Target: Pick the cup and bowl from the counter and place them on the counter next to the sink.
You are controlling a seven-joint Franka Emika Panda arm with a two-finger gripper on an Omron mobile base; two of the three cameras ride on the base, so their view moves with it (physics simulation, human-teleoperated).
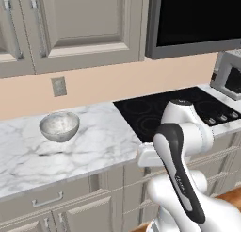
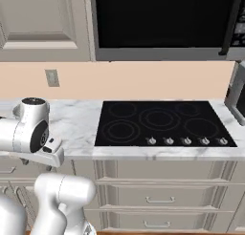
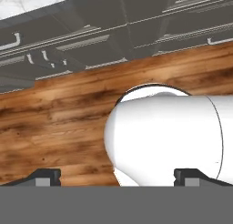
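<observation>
Bowl and cup job, and honestly nothing is in hand yet. Going big to small: the tabletop (image 1: 94, 146), white marble with grey veins, runs well above and beyond the claw (image 3: 117, 175), which is tucked down low, pointing at the wooden floor (image 3: 54, 127) in front of the lower cabinets (image 3: 150, 27). Next to the marble sits the black cooktop (image 2: 160, 122), also up and away from the claw.

Then the bowl (image 1: 59, 126): wide, round, grey-white with a speckled inside, standing upright on the marble, far off from the claw and higher than it, with free marble all around it. I can't spot the cup or the sink from these angles, so no comment there.

Claw itself: fingertips (image 3: 43, 176) sit far apart at the bottom of the hand view, released, nothing between them.

Handling guess: the bowl looks rigid and probably ceramic-ish, so smooth, a bit slippery and not something to drop. It's way too wide to span, so I'd pinch the rim, one finger inside the wall and one outside, and come straight down on the near edge. The arm has to unfold and rise first.
</observation>
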